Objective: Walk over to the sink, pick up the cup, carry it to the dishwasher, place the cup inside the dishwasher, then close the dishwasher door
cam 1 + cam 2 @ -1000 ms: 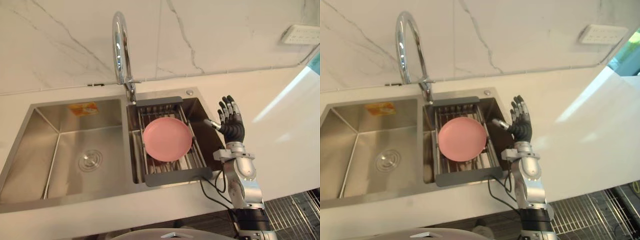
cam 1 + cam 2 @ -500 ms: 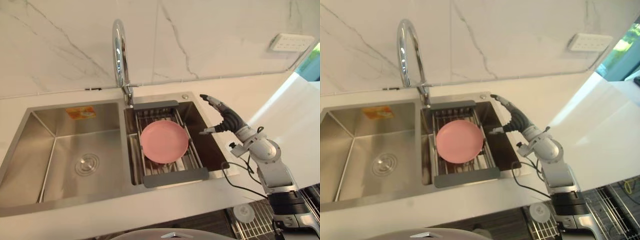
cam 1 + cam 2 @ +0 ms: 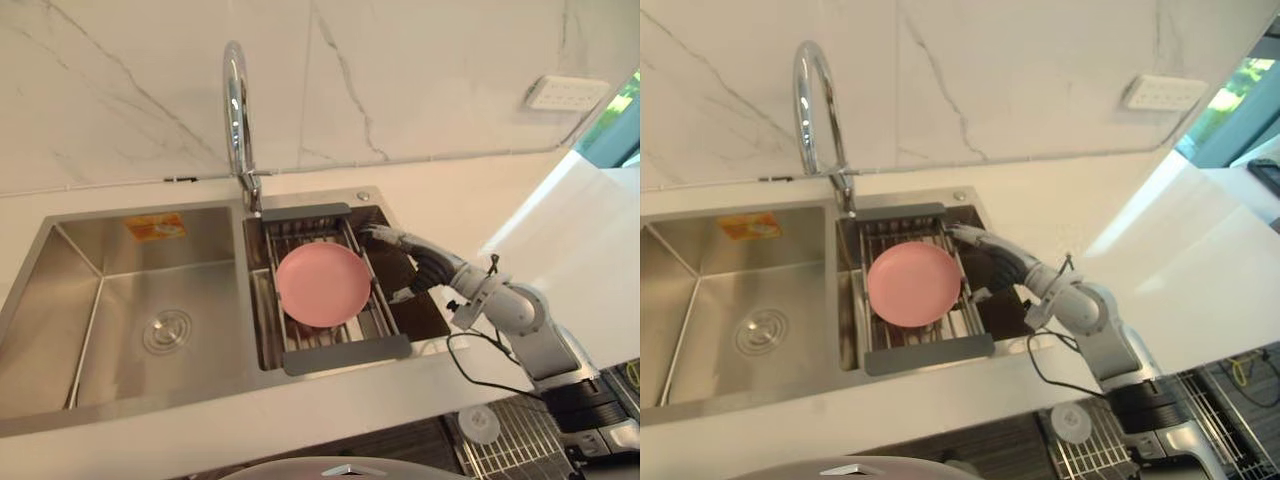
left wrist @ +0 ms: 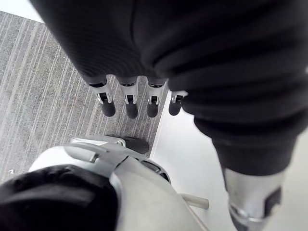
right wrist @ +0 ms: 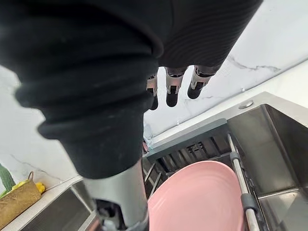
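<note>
— Where does the plate (image 3: 322, 285) lie?
— On the rack (image 3: 345, 354), in the right basin of the sink (image 3: 200, 250). The tap (image 3: 236, 110) stands behind it; the right hand (image 3: 425, 268) is just right of the rack.

Colours and patterns. The sink (image 3: 120, 300) was brushed silver-grey steel and carried an orange-and-yellow sticker (image 3: 155, 226). The faucet (image 3: 236, 110) was mirror-bright chrome. The plate (image 3: 322, 284) was plain pink, without pattern. The drying rack (image 3: 345, 355) had a dark grey frame and silver bars. The wall (image 3: 420, 70) was white marble crossed by thin grey veins, and the wall plate (image 3: 567, 93) was white. The countertop (image 3: 470, 195) was plain white. The right hand (image 3: 430, 268) had silver fingers, dark tips and a dark ribbed cover; the left hand (image 4: 139, 103) was coloured alike. The floor (image 4: 38, 86) was grey with fine parallel streaks. The wire basket (image 3: 520, 445) was silver.
</note>
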### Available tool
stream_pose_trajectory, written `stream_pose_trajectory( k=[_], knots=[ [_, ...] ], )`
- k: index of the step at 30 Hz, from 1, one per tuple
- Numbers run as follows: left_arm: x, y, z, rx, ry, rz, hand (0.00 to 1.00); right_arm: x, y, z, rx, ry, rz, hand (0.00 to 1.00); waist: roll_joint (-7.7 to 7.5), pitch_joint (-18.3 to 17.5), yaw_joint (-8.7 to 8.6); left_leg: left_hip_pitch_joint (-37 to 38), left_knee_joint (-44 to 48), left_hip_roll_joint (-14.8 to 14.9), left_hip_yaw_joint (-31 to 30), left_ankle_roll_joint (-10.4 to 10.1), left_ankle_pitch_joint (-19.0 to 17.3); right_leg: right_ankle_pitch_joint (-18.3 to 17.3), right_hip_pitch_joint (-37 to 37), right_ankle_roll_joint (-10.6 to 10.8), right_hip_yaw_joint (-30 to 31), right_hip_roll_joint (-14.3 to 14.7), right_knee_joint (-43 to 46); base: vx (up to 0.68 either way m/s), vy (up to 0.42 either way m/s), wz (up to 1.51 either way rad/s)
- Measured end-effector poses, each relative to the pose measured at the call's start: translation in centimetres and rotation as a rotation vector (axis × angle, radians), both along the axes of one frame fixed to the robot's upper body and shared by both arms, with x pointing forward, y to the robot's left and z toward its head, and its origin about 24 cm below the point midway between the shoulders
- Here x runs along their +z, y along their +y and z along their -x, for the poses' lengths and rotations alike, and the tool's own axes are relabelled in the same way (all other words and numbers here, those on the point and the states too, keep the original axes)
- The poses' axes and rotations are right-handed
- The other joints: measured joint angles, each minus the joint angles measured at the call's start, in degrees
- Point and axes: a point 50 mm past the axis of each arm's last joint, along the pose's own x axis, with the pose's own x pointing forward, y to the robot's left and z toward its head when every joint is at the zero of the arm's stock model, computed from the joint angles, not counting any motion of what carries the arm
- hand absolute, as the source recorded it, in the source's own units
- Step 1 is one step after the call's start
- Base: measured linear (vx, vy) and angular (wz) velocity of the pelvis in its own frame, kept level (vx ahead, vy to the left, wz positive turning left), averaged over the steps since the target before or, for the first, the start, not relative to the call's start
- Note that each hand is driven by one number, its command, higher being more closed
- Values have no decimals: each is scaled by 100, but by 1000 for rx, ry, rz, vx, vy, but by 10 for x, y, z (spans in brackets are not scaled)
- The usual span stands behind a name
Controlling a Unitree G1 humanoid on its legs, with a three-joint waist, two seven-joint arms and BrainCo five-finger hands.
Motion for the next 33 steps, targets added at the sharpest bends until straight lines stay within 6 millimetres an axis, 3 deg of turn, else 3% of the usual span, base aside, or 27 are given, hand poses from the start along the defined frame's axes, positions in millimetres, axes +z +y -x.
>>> stream_pose_trajectory(
  k=[17,18,23,26,29,33],
  knots=[
    [0,1,-3,-53,10,-13,0,-46,22,2,16,51,130,0,-22,-17,81,-83,-12,2,-131,20,130,83,19,-40,-148,14,-78,-36,-27,4],
    [0,1,-3,-61,17,-11,0,-66,26,0,-29,42,157,0,-30,-21,161,-106,-13,-10,-146,45,165,129,28,-27,-154,9,-122,-135,-67,5],
    [0,1,-3,-62,17,-12,0,-74,30,1,-25,54,153,0,-38,-24,212,-115,-13,-11,-168,53,172,129,30,-26,-181,9,-125,-44,-25,2],
    [1,2,-4,-64,15,-14,0,-97,29,1,-59,70,221,0,-60,-39,232,-195,-13,-30,-305,73,195,131,32,-28,-321,-10,-125,-13,-15,21],
    [0,1,-2,-63,27,-9,0,-104,30,0,-71,65,264,0,-57,-33,335,-203,-13,-42,-324,77,201,136,35,-34,-345,-22,-124,-5,-7,5],
    [0,2,0,-66,33,-9,0,-105,32,-4,-60,49,288,0,-62,-31,315,-190,-13,-45,-383,78,207,132,85,-29,-408,-25,-125,-16,-13,7]
  ],
)
